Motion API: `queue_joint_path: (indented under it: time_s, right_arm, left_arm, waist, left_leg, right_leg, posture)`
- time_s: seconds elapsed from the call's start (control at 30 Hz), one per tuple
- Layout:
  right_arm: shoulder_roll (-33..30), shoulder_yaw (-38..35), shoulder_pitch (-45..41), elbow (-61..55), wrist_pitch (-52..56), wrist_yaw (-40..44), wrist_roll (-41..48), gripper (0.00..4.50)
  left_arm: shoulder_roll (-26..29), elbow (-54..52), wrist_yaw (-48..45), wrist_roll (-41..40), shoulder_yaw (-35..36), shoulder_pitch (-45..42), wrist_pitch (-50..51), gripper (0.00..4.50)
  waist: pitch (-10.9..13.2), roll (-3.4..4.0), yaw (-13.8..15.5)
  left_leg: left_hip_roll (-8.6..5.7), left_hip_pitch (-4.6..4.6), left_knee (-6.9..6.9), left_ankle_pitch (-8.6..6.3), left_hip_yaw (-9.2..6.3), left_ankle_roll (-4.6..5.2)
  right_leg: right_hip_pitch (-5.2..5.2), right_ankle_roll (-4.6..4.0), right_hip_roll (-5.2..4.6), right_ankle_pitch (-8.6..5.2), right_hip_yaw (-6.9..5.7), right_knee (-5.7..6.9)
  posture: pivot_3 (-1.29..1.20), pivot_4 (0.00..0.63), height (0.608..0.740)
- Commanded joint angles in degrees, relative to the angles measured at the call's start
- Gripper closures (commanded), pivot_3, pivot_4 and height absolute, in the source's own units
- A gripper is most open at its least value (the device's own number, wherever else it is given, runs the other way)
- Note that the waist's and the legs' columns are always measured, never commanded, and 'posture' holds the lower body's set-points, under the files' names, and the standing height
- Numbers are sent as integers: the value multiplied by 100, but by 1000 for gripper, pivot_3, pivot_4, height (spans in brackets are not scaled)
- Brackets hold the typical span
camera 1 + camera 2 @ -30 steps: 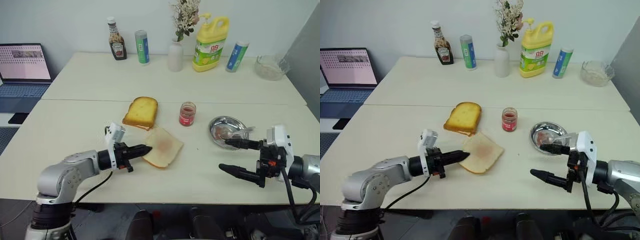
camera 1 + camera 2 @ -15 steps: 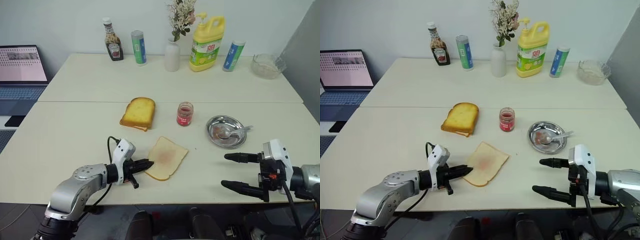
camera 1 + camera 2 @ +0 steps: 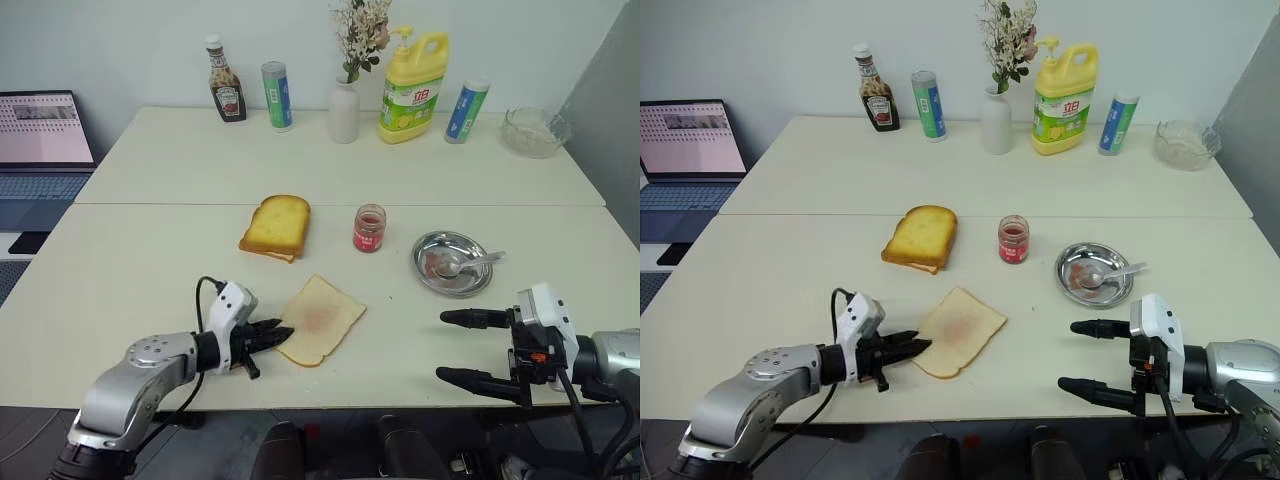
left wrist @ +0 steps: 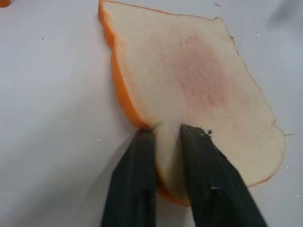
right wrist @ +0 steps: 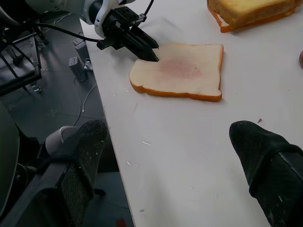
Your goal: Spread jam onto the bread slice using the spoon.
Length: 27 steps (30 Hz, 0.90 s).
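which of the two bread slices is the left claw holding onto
The pale bread slice with the pinkish smear, nearest the table's front edge; the left claw grips its corner. The thicker golden toasted slice lies farther back, untouched.

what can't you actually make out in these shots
- Bread slice, left wrist view: the corner between the left gripper's fingers is covered, so whether they pinch it or just straddle it is unclear.
- Spoon, head views: too small to tell whether jam is on its bowl, which lies in the steel dish.
- Jam jar, head views: label too small to read.
- Right gripper, right wrist view: fingers cut off by the bottom edge.
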Motion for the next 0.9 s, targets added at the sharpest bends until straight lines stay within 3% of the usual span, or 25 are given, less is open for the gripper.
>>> queue_joint_path:
  time_s: [0.03, 0.17, 0.5, 0.6, 0.67, 0.9]
  right_arm:
    - [-5, 28, -82, 26, -149, 156, -20, 0]
    - [3, 83, -155, 117, -196, 237, -64, 0]
    - [20, 238, -380, 268, -254, 295, -129, 0]
    - [28, 250, -372, 266, -262, 277, -136, 0]
    - [45, 260, -378, 268, -258, 255, -136, 0]
    - [105, 136, -379, 307, -213, 178, -44, 0]
  left_arm:
    - [254, -41, 139, 461, 62, 408, -306, 2476]
    - [560, -57, 192, 986, 266, 762, -1126, 1241]
    - [468, 47, 156, 792, 792, 589, -1766, 1241]
    - [472, -34, -27, 652, 802, 643, -1753, 691]
    - [438, -33, -117, 504, 850, 642, -1633, 84]
    - [400, 118, -115, 226, 1200, 306, -1691, 32]
  waist:
    - [0, 0, -1]
    - [-3, 3, -4]
    - [-2, 1, 2]
    - [-2, 0, 3]
    - [-1, 0, 4]
    - [1, -4, 9]
  left_leg:
    - [0, 1, 0, 0, 2, 0]
    - [4, 12, -5, 0, 10, 0]
    - [5, 12, -7, 0, 11, 0]
    - [5, 7, -7, 0, 9, 0]
    - [3, 7, -7, 0, 10, 0]
    - [4, 5, -7, 0, 8, 0]
  right_leg:
    - [0, 0, 0, 0, 1, 0]
    - [1, -36, -1, -20, 8, 1]
    - [1, -47, -1, -26, 6, 3]
    - [0, -40, -1, -22, 4, 3]
    - [0, -35, -2, -19, 4, 2]
    - [-1, -43, -3, -24, 2, 2]
  posture:
    - [0, 150, 740]
    - [0, 150, 740]
    - [0, 150, 740]
    - [0, 150, 740]
    - [0, 150, 740]
    - [0, 150, 740]
